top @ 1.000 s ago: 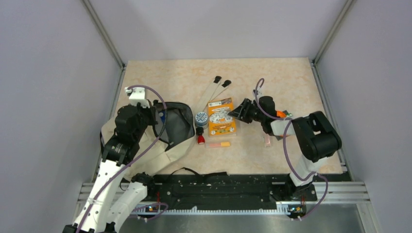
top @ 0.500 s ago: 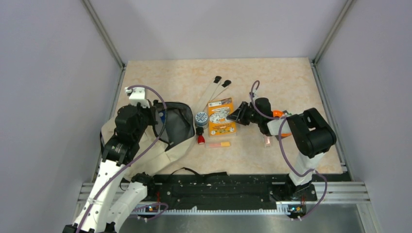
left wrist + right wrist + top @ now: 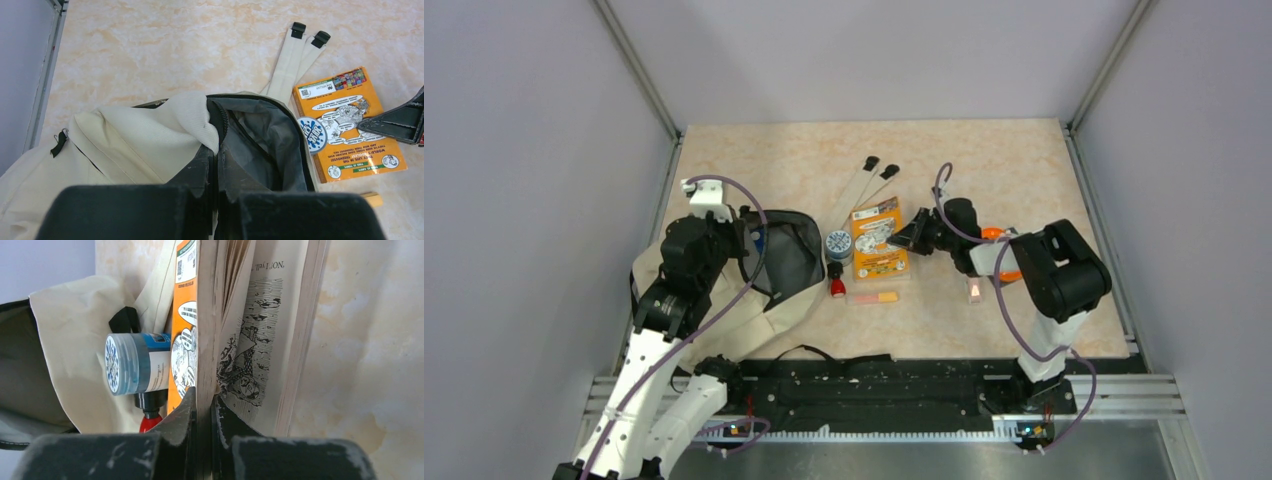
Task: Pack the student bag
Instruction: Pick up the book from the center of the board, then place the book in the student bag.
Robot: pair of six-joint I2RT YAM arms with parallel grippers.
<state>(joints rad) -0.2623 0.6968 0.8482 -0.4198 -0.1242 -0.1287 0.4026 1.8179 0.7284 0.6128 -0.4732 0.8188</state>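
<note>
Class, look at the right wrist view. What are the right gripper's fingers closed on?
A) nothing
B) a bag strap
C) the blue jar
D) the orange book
D: the right gripper pinches the cover and front pages of the orange book between its fingers.

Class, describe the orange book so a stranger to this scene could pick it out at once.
Start at the beige student bag on the left of the table. Right of its opening, past a small blue jar, lies the orange book. It alone is flat, bright orange with cartoon pictures, its edge pinched by the right gripper.
</note>
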